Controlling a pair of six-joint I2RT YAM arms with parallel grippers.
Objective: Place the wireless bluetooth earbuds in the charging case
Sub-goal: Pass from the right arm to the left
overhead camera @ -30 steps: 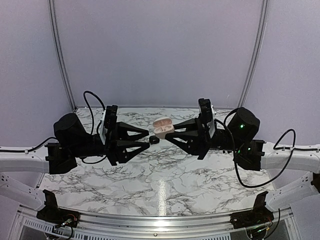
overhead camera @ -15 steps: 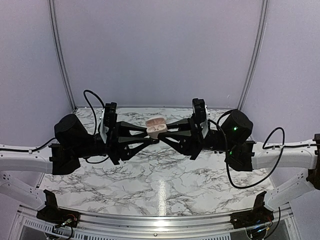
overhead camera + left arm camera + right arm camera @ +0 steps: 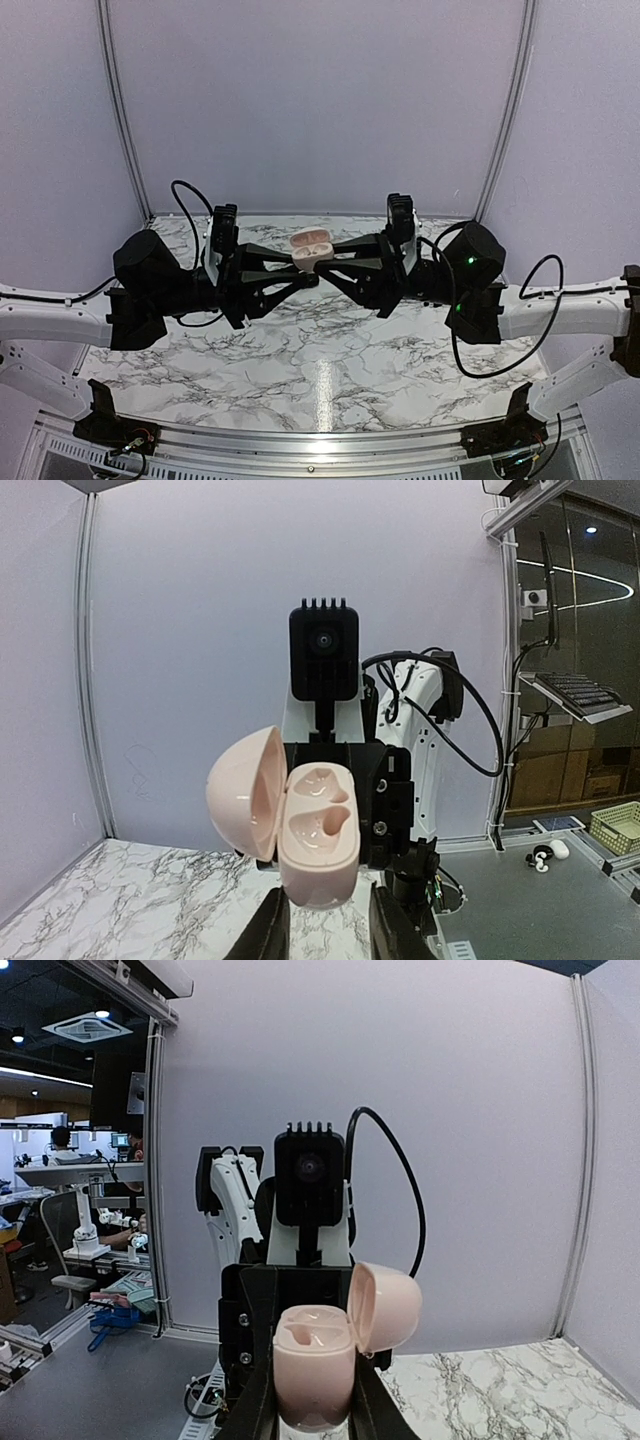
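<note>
The charging case [image 3: 312, 247] is up in the air over the middle of the counter [image 3: 320, 370], not touching it. To the right of the case is the right end effector [image 3: 326, 267], and its two fingers [image 3: 252, 1405] press the lower part of the case from both sides. The lid [image 3: 245, 805] stands open on the far side of the case. The two wells [image 3: 322, 828] lie side by side. To the left of the case is the left end effector [image 3: 303, 268], its fingertips spread apart just under the case.
</note>
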